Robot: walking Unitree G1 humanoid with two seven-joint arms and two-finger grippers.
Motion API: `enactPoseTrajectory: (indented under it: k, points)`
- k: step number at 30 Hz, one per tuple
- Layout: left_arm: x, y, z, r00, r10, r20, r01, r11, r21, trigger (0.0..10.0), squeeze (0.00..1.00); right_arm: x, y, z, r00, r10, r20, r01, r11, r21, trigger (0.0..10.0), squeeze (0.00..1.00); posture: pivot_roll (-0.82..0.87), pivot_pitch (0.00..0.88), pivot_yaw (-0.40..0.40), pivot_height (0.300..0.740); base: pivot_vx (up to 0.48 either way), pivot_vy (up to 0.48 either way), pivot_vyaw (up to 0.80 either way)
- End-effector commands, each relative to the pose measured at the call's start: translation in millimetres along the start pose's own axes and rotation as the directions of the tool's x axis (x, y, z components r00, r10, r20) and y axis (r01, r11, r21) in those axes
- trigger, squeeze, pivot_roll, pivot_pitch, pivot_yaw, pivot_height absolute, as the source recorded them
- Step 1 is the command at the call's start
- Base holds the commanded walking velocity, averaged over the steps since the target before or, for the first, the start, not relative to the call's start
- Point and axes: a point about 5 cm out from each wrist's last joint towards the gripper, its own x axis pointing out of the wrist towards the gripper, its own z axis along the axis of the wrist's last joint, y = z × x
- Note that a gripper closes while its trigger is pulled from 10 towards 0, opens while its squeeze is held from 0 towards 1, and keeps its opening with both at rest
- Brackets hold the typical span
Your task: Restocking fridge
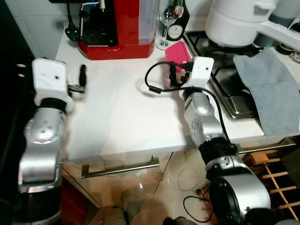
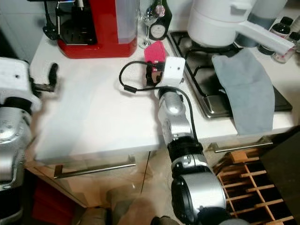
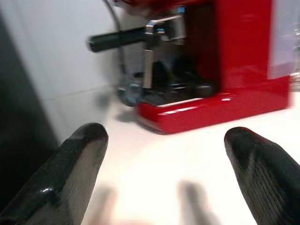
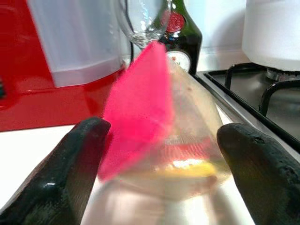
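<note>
Right now my right gripper (image 4: 154,154) has its fingers spread either side of the clear plastic pouch with a pink top (image 4: 159,126), tilted beside the red coffee machine (image 1: 117,28), dead ahead. My left gripper (image 3: 164,159), also open, hovers farther away.

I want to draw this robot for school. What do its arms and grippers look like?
Both arms are shiny silver tubes with rounded joints and black rings. Each wrist ends in a white box. A black cable loops off the right arm. The left gripper and right gripper each have two long, thick black fingers with rounded tips.
</note>
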Motion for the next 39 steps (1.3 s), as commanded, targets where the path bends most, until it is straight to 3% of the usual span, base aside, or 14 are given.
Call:
enactPoseTrajectory:
  k: [1,8,13,18,19,20,22,25,28,32,33,37,38,39]
  points:
    - [2.9,-8.9,4,0.999,-0.035,0.026,0.036,0.999,-0.012,10.0,0.00,-1.1,-2.2,7,1.000,0.010,0.027,-0.010,1.000,-0.012,0.0,1.00,0.15,0.000,-0.071,0.740,0.000,0.000,0.00]
    - [-12.9,-42.7,-11,0.995,-0.096,0.004,0.096,0.987,-0.128,10.0,0.00,-46.1,-13.9,13,0.995,0.041,0.094,-0.034,0.997,-0.076,0.0,1.00,0.10,0.000,-0.086,0.740,0.000,0.000,0.00]
    - [-9.0,-48.9,-11,0.995,-0.097,0.019,0.099,0.984,-0.150,10.0,0.00,-63.7,-15.3,15,0.995,0.041,0.087,-0.034,0.996,-0.079,0.0,1.00,0.08,0.000,-0.089,0.740,0.000,0.000,0.00]
    - [-7.8,-48.7,-10,0.995,-0.090,0.038,0.094,0.984,-0.152,10.0,0.00,-71.1,-15.4,26,0.987,0.074,0.144,-0.050,0.986,-0.161,0.0,1.00,0.07,0.000,-0.087,0.740,0.000,0.000,0.00]
    - [-9.6,-48.1,-11,0.995,-0.087,0.041,0.092,0.984,-0.151,10.0,0.00,-75.0,-21.7,28,0.984,0.071,0.163,-0.037,0.979,-0.201,7.4,1.00,0.07,0.000,-0.087,0.740,0.000,0.000,0.00]
    - [-12.8,-47.3,-12,0.995,-0.085,0.044,0.090,0.984,-0.151,10.0,0.00,-81.5,-30.1,29,0.980,0.071,0.183,-0.024,0.969,-0.247,10.0,1.00,0.07,0.000,-0.088,0.740,0.000,0.000,0.00]
    - [-16.3,-46.5,-14,0.996,-0.082,0.046,0.088,0.985,-0.150,10.0,0.00,-88.8,-38.6,30,0.977,0.077,0.200,-0.015,0.956,-0.294,10.0,1.00,0.07,0.000,-0.088,0.740,0.000,0.000,0.00]
    - [-15.5,-47.5,-15,0.996,-0.077,0.051,0.083,0.986,-0.144,10.0,0.00,-96.6,-47.6,24,0.982,0.041,0.183,0.015,0.955,-0.295,10.0,1.00,0.08,0.000,-0.090,0.740,0.000,0.000,0.00]
    - [-2.1,-48.5,-10,0.994,-0.070,0.084,0.079,0.991,-0.105,10.0,0.00,-92.9,-46.1,12,0.990,0.014,0.143,0.025,0.963,-0.268,10.0,1.00,0.07,0.000,-0.076,0.740,0.000,0.000,0.00]
    - [3.9,-48.5,-13,0.995,-0.082,0.064,0.085,0.995,-0.058,10.0,0.00,-89.6,-44.1,13,0.987,0.012,0.158,0.028,0.968,-0.249,10.0,1.00,0.07,0.000,-0.063,0.740,0.000,0.000,0.00]
    - [1.0,-49.3,-16,0.994,-0.095,0.052,0.099,0.991,-0.086,10.0,0.97,-90.0,-44.6,11,0.989,0.009,0.146,0.026,0.972,-0.234,10.0,1.00,0.07,0.000,-0.058,0.740,0.000,0.000,0.00]
    - [-4.1,-51.8,-22,0.992,-0.118,0.033,0.121,0.985,-0.120,10.0,1.00,-90.5,-44.9,5,0.994,0.009,0.113,0.017,0.974,-0.224,10.0,1.00,0.07,0.000,-0.058,0.740,0.000,0.000,0.00]
    - [-5.8,-53.1,-24,0.993,-0.119,0.021,0.121,0.984,-0.131,10.0,1.00,-90.5,-44.8,0,0.996,0.008,0.090,0.010,0.979,-0.204,10.0,0.00,0.07,0.000,-0.059,0.740,0.000,0.000,0.00]
    - [-6.4,-54.0,-26,0.993,-0.117,0.014,0.118,0.984,-0.134,10.0,1.00,-90.7,-44.7,-2,0.997,0.008,0.077,0.007,0.982,-0.190,10.0,0.00,0.07,0.000,-0.059,0.740,0.000,0.000,0.00]
